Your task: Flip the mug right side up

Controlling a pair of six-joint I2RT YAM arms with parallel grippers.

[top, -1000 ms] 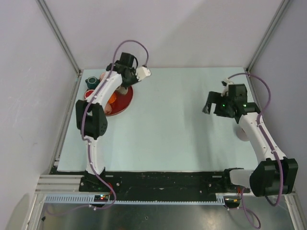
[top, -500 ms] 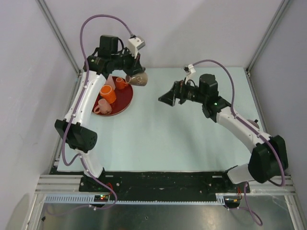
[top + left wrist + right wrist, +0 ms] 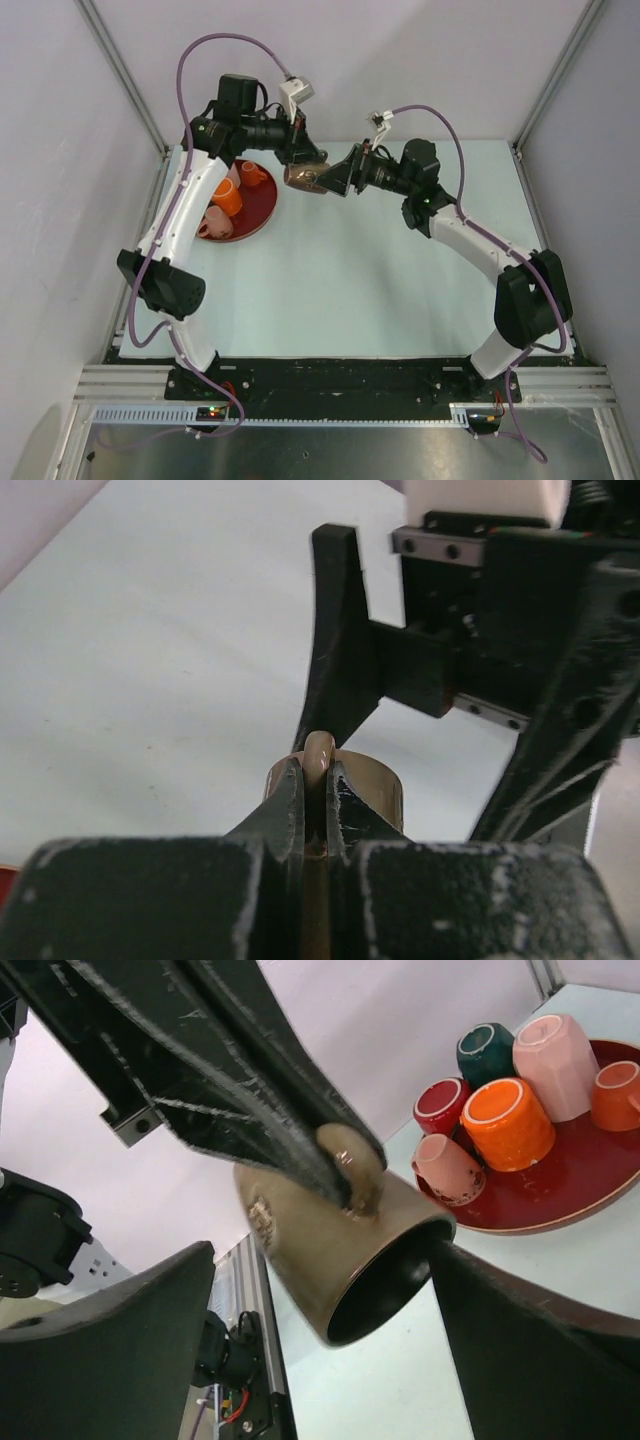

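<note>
Jaws of the left gripper (image 3: pixel 318 785) are pressed together on the handle (image 3: pixel 318 748) of the brown mug (image 3: pixel 320 1250). Those of the right gripper (image 3: pixel 338 180) stand wide apart, one on each side of the mug's body, with no contact visible.

Both bases are bolted at the near edge of the table (image 3: pixel 380 300). From there the two arms arch over its middle and meet in the air short of the far edge, left of centre. The mug hangs there above the table, tilted rather than upright, its mouth turned toward the right gripper.

A pinch on the thin handle lifts the mug but probably gives little hold against twisting, which likely explains the second gripper. Closed across the body, it could take the weight and let a wrist roll the mouth upward. The step in hand reads as a mid-air handover, roughly halfway through, since the mug is lifted but neither upright nor set down.

Farther off, at the far left corner, a red tray (image 3: pixel 570 1195) carries other cups, among them an orange cup (image 3: pixel 508 1120), a pink cup (image 3: pixel 555 1055), a dark green cup (image 3: pixel 488 1050) and a red cup (image 3: pixel 448 1105). That crowding is probably why the turning is done beside the tray, not over it.
</note>
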